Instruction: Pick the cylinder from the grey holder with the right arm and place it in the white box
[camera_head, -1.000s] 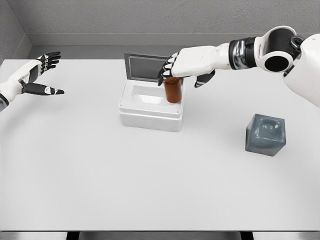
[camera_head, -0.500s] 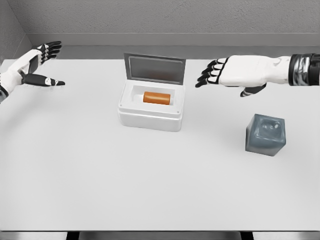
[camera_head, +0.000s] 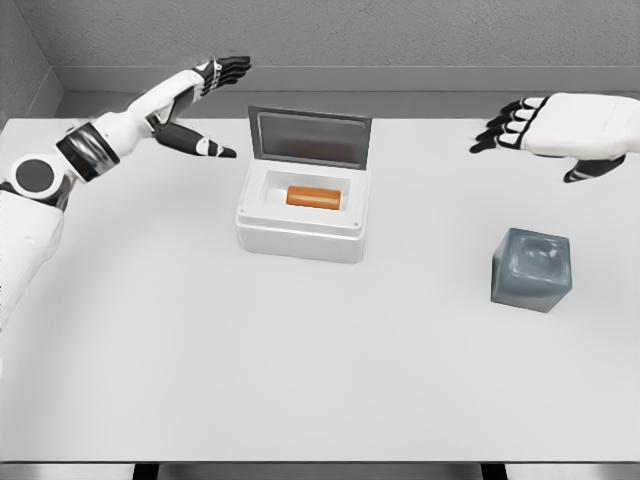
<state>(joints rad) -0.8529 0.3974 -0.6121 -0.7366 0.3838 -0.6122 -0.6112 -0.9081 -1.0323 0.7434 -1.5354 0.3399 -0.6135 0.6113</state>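
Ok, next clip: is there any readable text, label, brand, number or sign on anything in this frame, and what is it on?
None can be read in the head view.
White box and its raised lid: plain, no markings.
Orange cylinder lying in the box: no label visible.
Grey holder: bare.
Table: bare surface, no print.
Left hand and right hand: no lettering visible.

One view only, from the robot's head.
The camera looks down and forward over the table (camera_head: 300, 360) toward the grey back wall (camera_head: 330, 35), at middle distance; the table's near edge lies along the bottom.
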